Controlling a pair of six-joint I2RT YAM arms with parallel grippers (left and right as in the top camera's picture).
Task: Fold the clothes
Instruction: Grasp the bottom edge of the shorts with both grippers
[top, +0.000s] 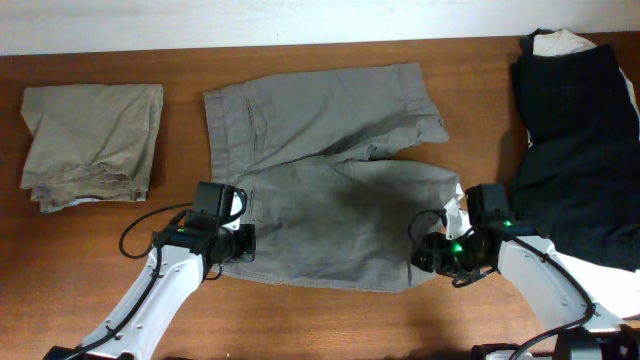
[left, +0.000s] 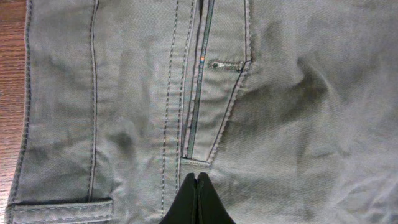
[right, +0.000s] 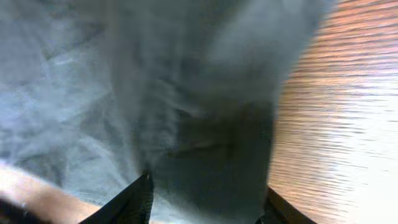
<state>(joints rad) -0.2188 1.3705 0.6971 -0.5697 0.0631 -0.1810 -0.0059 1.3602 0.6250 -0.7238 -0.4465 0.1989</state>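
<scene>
Two legs of the grey shorts (top: 330, 190) lie spread flat at the middle of the table (top: 330, 320). The waistband is at 9 o'clock and the hems at 3 o'clock, so the long axis runs straight across in front of me. The far leg angles off toward 2 o'clock. The near leg lies along the 6 o'clock side, and both my hands are on that one.

My left gripper (top: 240, 242) sits at the near waistband corner. Its fingers (left: 186, 208) are pressed together with no gap, just below the pocket seam, and I cannot tell whether any cloth is pinched between them. My right gripper (top: 425, 255) is at the near hem, jaws spread wide with the cloth's edge lying between them and nothing clamped yet.

I judge the coming move to be a lift of this near edge toward 12 o'clock, onto the far leg, each hand taking its own end. Folded khaki shorts (top: 90, 145) rest at 10 o'clock and a black pile (top: 580, 150) at 2 o'clock, both off to the sides.
</scene>
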